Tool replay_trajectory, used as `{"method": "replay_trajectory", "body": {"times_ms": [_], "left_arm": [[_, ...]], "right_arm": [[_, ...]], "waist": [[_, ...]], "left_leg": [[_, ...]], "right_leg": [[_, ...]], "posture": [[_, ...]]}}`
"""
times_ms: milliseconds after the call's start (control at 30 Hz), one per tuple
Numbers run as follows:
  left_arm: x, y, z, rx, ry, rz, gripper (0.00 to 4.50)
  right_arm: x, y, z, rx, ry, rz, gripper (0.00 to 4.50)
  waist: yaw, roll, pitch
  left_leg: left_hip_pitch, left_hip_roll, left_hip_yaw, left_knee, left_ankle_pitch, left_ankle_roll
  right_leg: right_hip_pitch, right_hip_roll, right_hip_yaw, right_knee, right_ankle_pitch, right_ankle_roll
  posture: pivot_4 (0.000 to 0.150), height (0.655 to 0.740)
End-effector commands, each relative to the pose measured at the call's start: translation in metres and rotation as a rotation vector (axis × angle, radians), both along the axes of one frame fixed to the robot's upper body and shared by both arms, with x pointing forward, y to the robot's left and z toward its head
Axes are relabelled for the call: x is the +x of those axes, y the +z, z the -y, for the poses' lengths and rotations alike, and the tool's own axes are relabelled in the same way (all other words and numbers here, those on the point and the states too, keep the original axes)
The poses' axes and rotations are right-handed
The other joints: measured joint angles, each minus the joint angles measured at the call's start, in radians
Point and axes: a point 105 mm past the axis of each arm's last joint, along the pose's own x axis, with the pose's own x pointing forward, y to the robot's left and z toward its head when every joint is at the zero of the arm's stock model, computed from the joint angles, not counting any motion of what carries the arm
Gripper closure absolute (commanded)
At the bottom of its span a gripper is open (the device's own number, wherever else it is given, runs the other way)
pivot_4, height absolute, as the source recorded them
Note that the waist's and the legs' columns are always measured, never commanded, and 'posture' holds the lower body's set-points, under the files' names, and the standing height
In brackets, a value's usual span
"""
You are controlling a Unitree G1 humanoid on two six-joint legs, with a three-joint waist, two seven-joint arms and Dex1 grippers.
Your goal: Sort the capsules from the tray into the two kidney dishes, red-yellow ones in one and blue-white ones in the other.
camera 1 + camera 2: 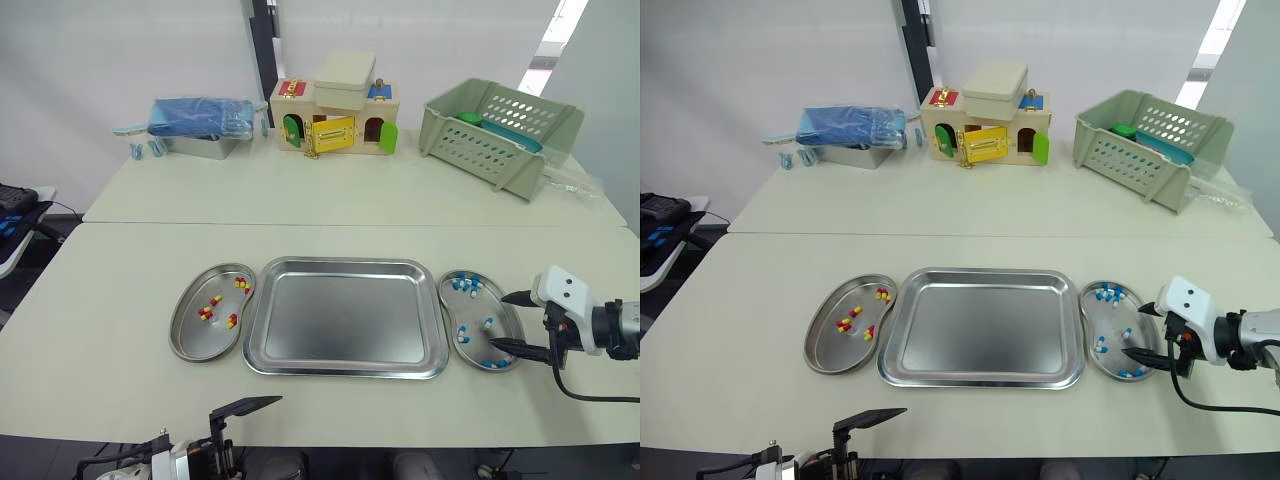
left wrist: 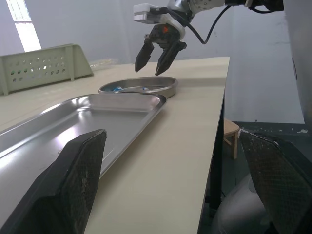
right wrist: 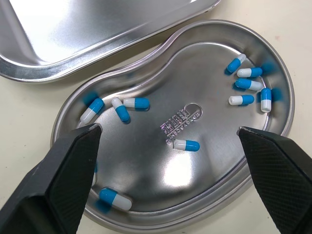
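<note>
Dish holds blue-white capsules.

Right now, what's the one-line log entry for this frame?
tray: empty | left dish: red-yellow capsules | right dish: blue-white capsules | right gripper: open above right dish | left gripper: open

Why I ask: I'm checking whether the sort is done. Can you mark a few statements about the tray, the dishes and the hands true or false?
1. The tray holds no capsules. True.
2. The red-yellow capsules lie in the dish on the robot's right. False: they lie in the left kidney dish.
3. The right hand is open above the right kidney dish, which holds the blue-white capsules. True.
4. The left hand is shut on a capsule. False: its fingers stand wide apart with nothing between them.
</note>
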Motion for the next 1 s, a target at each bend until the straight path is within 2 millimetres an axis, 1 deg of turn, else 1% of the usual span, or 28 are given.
{"method": "replay_trajectory", "body": {"times_ms": [33,100,200,300,367,433,467,500,533,600,700,800,900,1000], "left_arm": [[0.002,0.007,-0.002,-0.012,0.014,0.032,0.00],[0.006,0.010,-0.005,-0.006,0.033,0.036,0.00],[0.010,0.015,-0.008,0.002,0.048,0.032,0.00],[0.028,0.022,-0.028,0.042,0.154,-0.004,0.00],[0.049,0.038,-0.043,0.052,0.250,0.005,0.00],[0.069,0.054,-0.063,0.089,0.363,-0.049,0.00],[0.075,0.061,-0.073,0.107,0.416,-0.084,0.00],[0.077,0.066,-0.084,0.133,0.464,-0.133,0.00],[0.078,0.068,-0.092,0.157,0.495,-0.178,0.00],[0.079,0.071,-0.116,0.225,0.572,-0.244,0.00],[0.089,0.079,-0.172,0.302,0.776,-0.322,0.00],[0.096,0.088,-0.215,0.379,0.901,-0.339,0.00],[0.097,0.091,-0.242,0.505,0.933,-0.418,0.00],[0.101,0.098,-0.261,0.533,0.981,-0.443,0.00]], "right_arm": [[-0.002,0.011,0.000,0.025,0.009,0.042,0.02],[-0.002,0.012,0.001,0.044,0.014,0.057,0.02],[0.001,0.022,0.001,0.100,0.016,0.101,0.02],[0.002,0.035,0.017,0.110,-0.001,0.145,0.02],[0.000,0.039,0.030,0.122,-0.032,0.147,0.02],[-0.004,0.039,0.044,0.129,-0.062,0.129,0.02],[-0.005,0.039,0.049,0.132,-0.076,0.127,0.02],[-0.005,0.040,0.054,0.140,-0.097,0.131,0.02],[-0.005,0.040,0.058,0.145,-0.113,0.134,0.02],[-0.006,0.038,0.069,0.136,-0.150,0.132,0.02],[-0.006,0.036,0.084,0.134,-0.198,0.133,0.02],[-0.008,0.034,0.091,0.124,-0.222,0.122,0.02],[-0.010,0.029,0.099,0.109,-0.245,0.108,0.02],[-0.010,0.024,0.102,0.104,-0.254,0.102,0.02]], "waist": [[0.000,0.000,0.000],[0.000,0.000,0.000],[-0.001,0.000,0.000],[0.000,-0.001,0.000],[0.000,0.000,0.000],[0.001,-0.002,0.001],[0.001,-0.002,0.001],[0.000,-0.002,0.001],[0.000,-0.003,0.001],[-0.006,-0.001,0.001],[-0.013,0.000,0.002],[-0.015,0.000,0.002],[-0.020,0.000,0.002],[-0.020,0.000,0.003]], "left_leg": [[0.000,0.000,0.000,0.000,0.000,0.000],[0.000,0.000,0.000,0.000,0.000,0.000],[0.000,0.000,0.000,0.000,0.000,0.000],[0.000,0.000,0.000,0.000,0.000,0.000],[0.000,0.000,0.000,0.000,0.000,0.000],[0.000,0.000,-0.001,0.000,0.000,0.000],[0.000,0.000,-0.001,0.000,0.000,0.000],[0.000,0.000,-0.002,0.000,0.000,0.000],[0.000,0.000,-0.002,0.000,0.000,0.000],[0.000,0.000,-0.001,-0.001,0.000,0.000],[0.001,0.000,0.000,-0.001,0.000,0.000],[0.002,0.000,0.000,-0.001,0.000,0.000],[0.001,0.000,0.000,-0.001,0.000,0.000],[0.001,0.000,0.000,-0.002,0.000,0.000]], "right_leg": [[0.000,0.000,0.000,0.000,0.000,0.000],[0.000,0.000,0.000,0.000,0.000,0.000],[0.000,0.000,0.000,0.000,0.000,0.000],[0.000,0.000,0.000,0.000,0.000,0.000],[0.001,0.000,-0.001,0.000,0.000,0.000],[0.001,0.000,-0.001,0.000,0.000,0.000],[0.001,0.000,-0.001,0.001,0.000,0.000],[0.001,0.000,-0.002,0.000,0.000,0.000],[0.001,0.000,-0.001,0.000,0.000,0.000],[0.001,0.000,-0.001,0.000,0.000,0.000],[-0.001,0.000,0.000,0.001,0.000,0.000],[-0.001,0.001,0.000,0.004,-0.001,-0.001],[-0.002,0.001,0.000,0.004,-0.001,-0.002],[-0.003,0.001,0.000,0.004,-0.001,-0.002]], "posture": [[0.150,0.7400],[0.150,0.7400],[0.150,0.7400],[0.150,0.7400],[0.150,0.7400],[0.150,0.7400],[0.150,0.7400],[0.150,0.7400],[0.150,0.7400],[0.150,0.7400],[0.150,0.7400],[0.150,0.7400],[0.150,0.7400],[0.150,0.7400]]}}
